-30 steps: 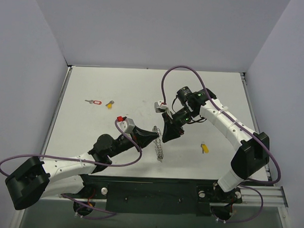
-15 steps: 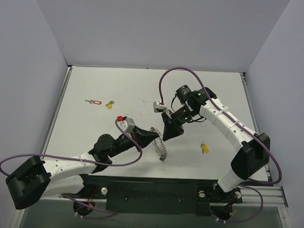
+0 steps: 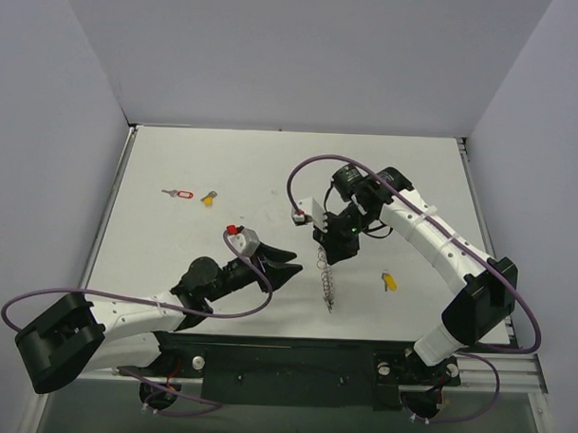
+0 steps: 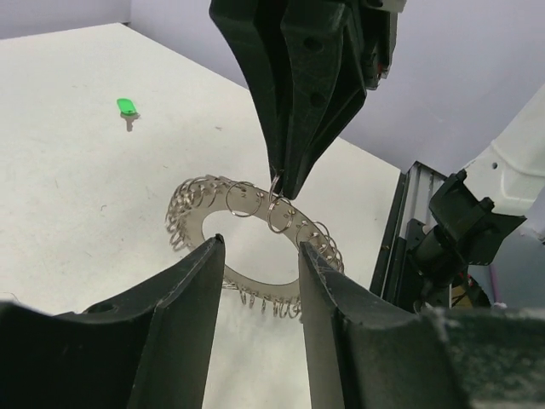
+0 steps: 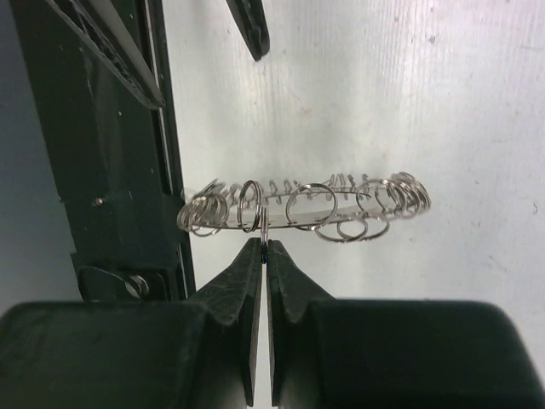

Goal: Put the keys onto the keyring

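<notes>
The right gripper [image 5: 265, 249] pinches 1 link of the keyring [image 5: 306, 204], which hangs from its tips. The left gripper [image 4: 261, 249] stands apart, just beside it. No keys [image 3: 388, 280] seem on yet; all lie farther off.

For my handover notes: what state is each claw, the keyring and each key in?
Right claw: shut on the keyring.
Left claw: open, apart from the keyring.
Keyring: hanging from the right claw, no keys on it.
Right yellow key: lying loose.
Left yellow key: lying loose.
Red-tag key: lying loose.
Green key: lying loose.
</notes>
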You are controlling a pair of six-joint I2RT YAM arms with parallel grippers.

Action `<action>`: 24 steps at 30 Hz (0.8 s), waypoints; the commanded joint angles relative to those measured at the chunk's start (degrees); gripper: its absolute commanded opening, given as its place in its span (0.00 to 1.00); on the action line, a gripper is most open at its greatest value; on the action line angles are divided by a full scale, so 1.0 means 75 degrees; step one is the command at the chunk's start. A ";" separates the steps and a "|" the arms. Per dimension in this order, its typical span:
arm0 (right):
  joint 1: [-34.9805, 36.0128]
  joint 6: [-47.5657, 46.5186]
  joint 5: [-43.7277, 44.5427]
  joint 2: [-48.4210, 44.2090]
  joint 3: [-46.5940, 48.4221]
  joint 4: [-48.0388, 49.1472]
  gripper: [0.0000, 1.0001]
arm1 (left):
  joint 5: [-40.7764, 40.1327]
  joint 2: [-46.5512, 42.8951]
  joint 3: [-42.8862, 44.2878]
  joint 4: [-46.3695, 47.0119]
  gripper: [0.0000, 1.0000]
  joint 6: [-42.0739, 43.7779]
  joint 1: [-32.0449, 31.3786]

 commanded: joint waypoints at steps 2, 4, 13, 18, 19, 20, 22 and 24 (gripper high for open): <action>0.0287 -0.0271 0.1064 -0.0325 0.0178 -0.0915 0.00 | 0.0524 -0.0103 0.0548 -0.0522 0.50 0.1425 0.0009; 0.0345 -0.0377 0.1064 -0.0313 0.0248 -0.1103 0.00 | 0.0594 0.0072 0.0642 -0.0499 0.49 0.1859 0.0009; 0.0392 -0.0576 0.0760 -0.0289 0.0296 -0.1373 0.00 | 0.1988 0.1548 0.1111 0.1232 0.38 0.2552 -0.0003; 0.0381 -0.0670 0.0549 -0.0359 0.0237 -0.1373 0.00 | 0.2049 0.2100 0.1357 0.1762 0.35 0.2130 -0.0038; 0.0381 -0.0682 0.0560 -0.0360 0.0237 -0.1373 0.00 | 0.1967 0.2182 0.1346 0.1855 0.34 0.2118 -0.0038; 0.0381 -0.0682 0.0548 -0.0371 0.0225 -0.1385 0.00 | 0.1780 0.2183 0.1322 0.1868 0.33 0.2188 -0.0038; 0.0369 -0.0693 0.0513 -0.0407 0.0190 -0.1385 0.00 | 0.1662 0.2230 0.1240 0.1938 0.33 0.2340 0.0008; 0.0381 -0.0705 0.0443 -0.0442 0.0190 -0.1397 0.00 | 0.1684 0.2241 0.1228 0.1787 0.30 0.2562 0.0020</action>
